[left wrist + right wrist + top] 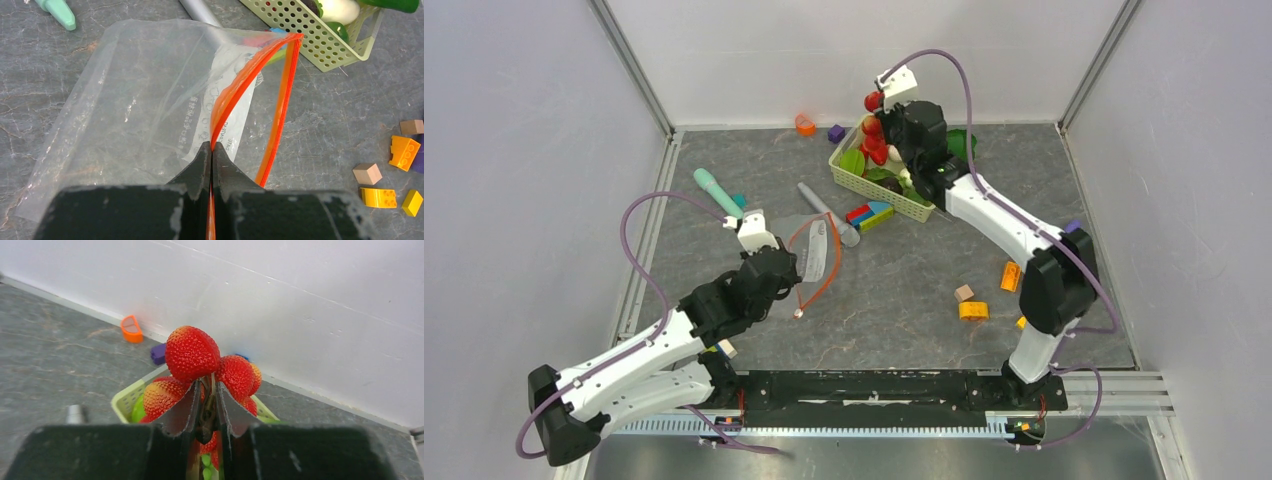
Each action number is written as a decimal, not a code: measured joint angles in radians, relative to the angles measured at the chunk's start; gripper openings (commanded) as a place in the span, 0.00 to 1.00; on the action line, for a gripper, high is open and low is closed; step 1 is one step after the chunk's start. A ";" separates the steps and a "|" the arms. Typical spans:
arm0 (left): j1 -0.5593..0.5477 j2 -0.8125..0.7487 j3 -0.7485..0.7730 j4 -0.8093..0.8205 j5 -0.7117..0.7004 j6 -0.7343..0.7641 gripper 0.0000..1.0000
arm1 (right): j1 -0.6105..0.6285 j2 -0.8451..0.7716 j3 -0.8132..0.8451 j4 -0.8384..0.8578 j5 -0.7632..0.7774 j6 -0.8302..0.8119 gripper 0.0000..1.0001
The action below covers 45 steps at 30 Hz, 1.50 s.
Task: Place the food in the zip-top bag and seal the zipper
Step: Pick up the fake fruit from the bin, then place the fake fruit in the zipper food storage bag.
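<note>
Firmly, right claw (206,390) grips strawberries (192,352); left claw (212,150) pinches zipper (235,95).

Bag (816,252) lies left of basket (886,196), stick tool (820,206) between them.

I read all three views as bright and evenly lit by diffuse overhead light. Shadows on the table (904,300) are soft and short, lying close under the arms. In the left wrist view, the zip-top bag (125,100) carries pale glare streaks along its creases. In the right wrist view, the red berries (192,352) are sharp and saturated, while the near body of the right gripper (207,388) is soft. In the top view, the wall edges lean outward toward the corners.
</note>
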 measured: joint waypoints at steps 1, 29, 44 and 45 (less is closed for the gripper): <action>0.000 -0.003 -0.002 0.000 -0.001 0.000 0.02 | 0.000 -0.029 -0.027 0.006 -0.016 0.012 0.00; 0.000 -0.051 -0.022 0.025 0.029 0.000 0.02 | 0.364 -0.792 -1.071 0.576 -0.346 0.350 0.00; 0.000 -0.122 -0.054 0.078 0.123 0.000 0.02 | 0.396 -0.685 -1.147 0.955 -0.418 0.492 0.00; 0.000 -0.134 -0.061 0.085 0.135 0.000 0.02 | 0.396 -0.678 -1.149 0.965 -0.410 0.493 0.00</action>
